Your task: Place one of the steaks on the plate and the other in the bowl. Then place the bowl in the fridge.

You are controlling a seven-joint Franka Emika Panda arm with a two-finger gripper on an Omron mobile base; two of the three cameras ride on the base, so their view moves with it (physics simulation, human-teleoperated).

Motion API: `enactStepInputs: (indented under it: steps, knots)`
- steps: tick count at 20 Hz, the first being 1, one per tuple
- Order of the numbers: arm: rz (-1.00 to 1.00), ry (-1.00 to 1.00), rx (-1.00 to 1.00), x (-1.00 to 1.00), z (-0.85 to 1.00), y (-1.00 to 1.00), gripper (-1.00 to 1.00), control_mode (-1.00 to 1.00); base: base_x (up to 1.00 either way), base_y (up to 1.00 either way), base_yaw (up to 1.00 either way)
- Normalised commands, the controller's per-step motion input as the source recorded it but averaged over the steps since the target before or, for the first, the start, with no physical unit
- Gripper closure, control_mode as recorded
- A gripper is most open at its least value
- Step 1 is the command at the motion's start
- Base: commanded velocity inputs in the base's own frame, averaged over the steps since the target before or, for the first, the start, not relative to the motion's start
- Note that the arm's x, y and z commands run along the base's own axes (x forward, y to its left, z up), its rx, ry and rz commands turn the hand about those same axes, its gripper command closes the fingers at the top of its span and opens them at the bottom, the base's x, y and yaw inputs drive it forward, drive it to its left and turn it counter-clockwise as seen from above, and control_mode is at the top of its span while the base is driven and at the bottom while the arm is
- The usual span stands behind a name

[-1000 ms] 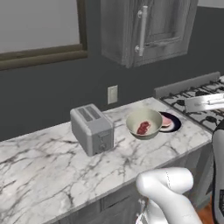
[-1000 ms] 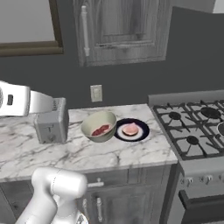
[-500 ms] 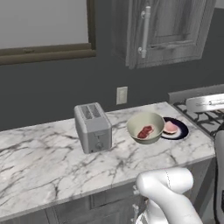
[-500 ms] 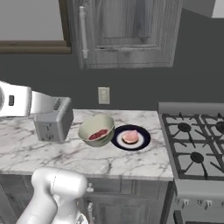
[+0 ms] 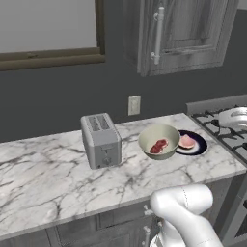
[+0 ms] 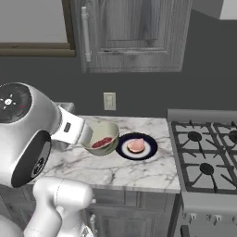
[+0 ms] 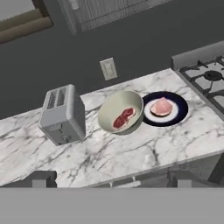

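The marble-veined table (image 5: 58,178) carries a brushed-metal toaster (image 5: 101,140), then the deep cream-green bowl (image 5: 159,141) with the darker marbled steak (image 5: 158,145) lying inside, touching the flat navy-rimmed plate (image 5: 193,144) that bears the pale pink steak (image 5: 186,141). Both steaks look placed, so the step in hand is, I judge, lifting the bowl for the fridge: the gripper (image 7: 111,186), its jaws spread wide and empty, well back from the table, should come down over the bowl's smooth curved rim on the side away from the plate. It should pinch the wall firmly and lift level so the slick meat does not slide.
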Motion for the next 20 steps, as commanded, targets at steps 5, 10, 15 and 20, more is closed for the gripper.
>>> enactStepInputs:
  steps: [5,10,15,20]
  knots:
    - [-0.05,0.03,0.23,0.59,-0.57,-0.22,-1.0,-1.0,0.0,0.0,0.0]
    - [-0.16,0.14,0.04,0.78,-0.52,0.04,-1.0,-1.0,0.0,0.0,0.0]
    - [-0.2,0.25,0.0,0.71,-0.34,0.01,-1.0,-1.0,0.0,0.0,0.0]
    - [-0.11,0.07,0.0,0.47,-0.3,0.0,-1.0,-1.0,0.0,0.0,0.0]
